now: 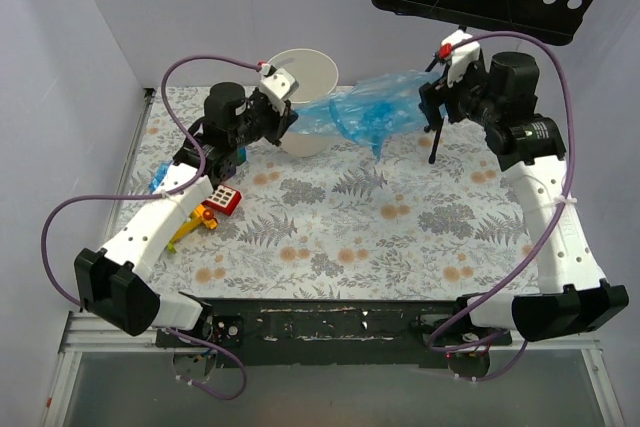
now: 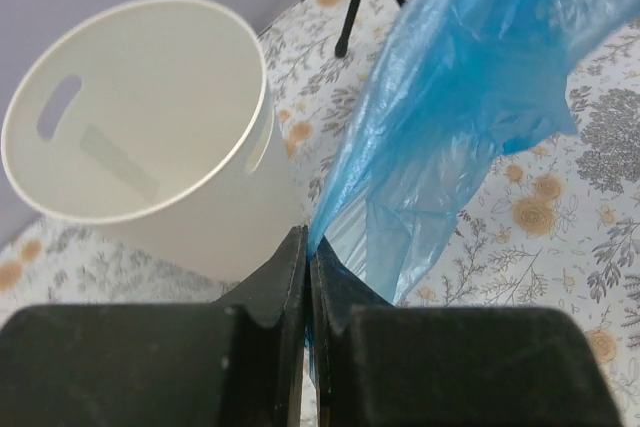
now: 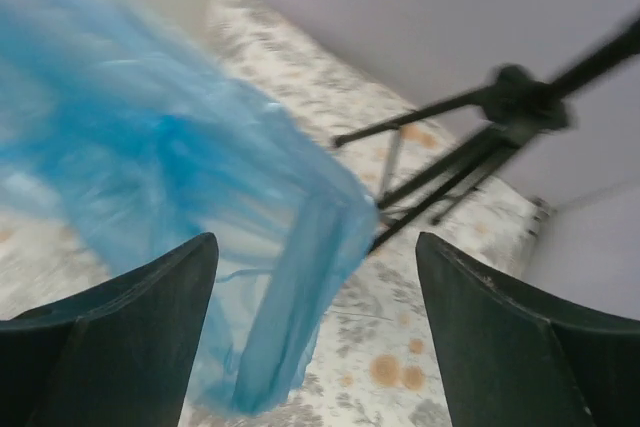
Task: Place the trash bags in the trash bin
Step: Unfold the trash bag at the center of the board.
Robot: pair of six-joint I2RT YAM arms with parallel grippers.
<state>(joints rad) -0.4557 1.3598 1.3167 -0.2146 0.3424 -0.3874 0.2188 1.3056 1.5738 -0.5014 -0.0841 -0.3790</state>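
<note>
Trash bags (image 1: 370, 115) outside trash bin (image 1: 322, 69), left claw (image 2: 307, 247) pinching them (right claw (image 3: 315, 252) agape).

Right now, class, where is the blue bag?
In the overhead view, the blue bag hangs right of the white bin, pinched by the left gripper.

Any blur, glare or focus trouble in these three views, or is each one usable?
Top external: sharp, evenly lit, no glare. Left wrist: trash bag and trash bin are crisp; the left claw, shut on the film, is dark and nearly featureless. Right wrist: soft throughout, with the bag smeared and the black stand legs fuzzy, probably motion blur.
</note>
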